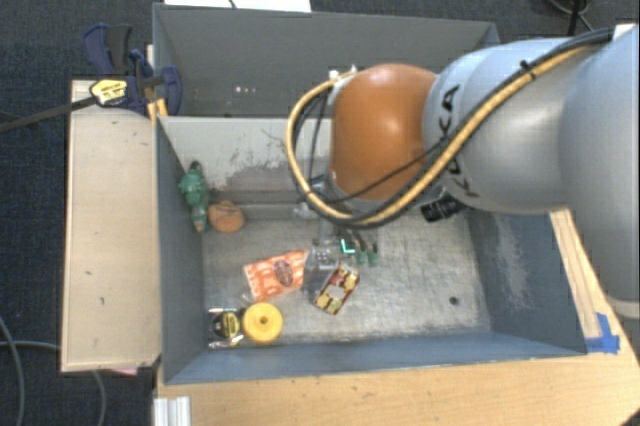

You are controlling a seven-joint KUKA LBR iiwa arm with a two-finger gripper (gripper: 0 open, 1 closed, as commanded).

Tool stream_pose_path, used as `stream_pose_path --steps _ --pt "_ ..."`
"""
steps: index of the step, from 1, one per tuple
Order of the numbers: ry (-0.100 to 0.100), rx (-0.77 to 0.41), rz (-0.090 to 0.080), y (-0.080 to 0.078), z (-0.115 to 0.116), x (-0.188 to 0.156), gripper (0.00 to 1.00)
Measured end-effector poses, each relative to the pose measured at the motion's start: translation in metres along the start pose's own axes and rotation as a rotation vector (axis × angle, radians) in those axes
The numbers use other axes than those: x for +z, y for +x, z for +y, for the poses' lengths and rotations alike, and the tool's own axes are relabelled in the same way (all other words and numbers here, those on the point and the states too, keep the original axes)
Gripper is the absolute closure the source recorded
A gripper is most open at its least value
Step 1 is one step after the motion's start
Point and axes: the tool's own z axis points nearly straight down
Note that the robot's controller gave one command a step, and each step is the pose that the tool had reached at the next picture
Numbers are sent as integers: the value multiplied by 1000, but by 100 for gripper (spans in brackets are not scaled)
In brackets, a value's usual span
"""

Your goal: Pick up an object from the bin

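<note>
My gripper [331, 258] reaches down into the middle of the bin from under the arm's wrist. It stands right above a small yellow, black and red wrapped item [337, 291] and seems to touch its upper end. Just to its left, an orange-red flat packet [274, 274] lies on the bin floor. The view does not show anything held.
A yellow round tape measure [258, 322] lies in the front left corner. A brown-orange ball [227, 216] and a green figure [193, 190] sit against the left wall. The bin's right half is bare floor under the arm.
</note>
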Motion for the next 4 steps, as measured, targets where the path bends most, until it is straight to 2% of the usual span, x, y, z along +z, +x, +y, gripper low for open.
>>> stream_pose_path --steps 1,2,3,4 --pt "-1 4 -7 -2 -1 -3 0" --pt "1 -286 -7 -21 20 78 100" --pt "0 -284 -7 -22 20 78 100" --pt "0 -328 -7 -20 45 -41 100"
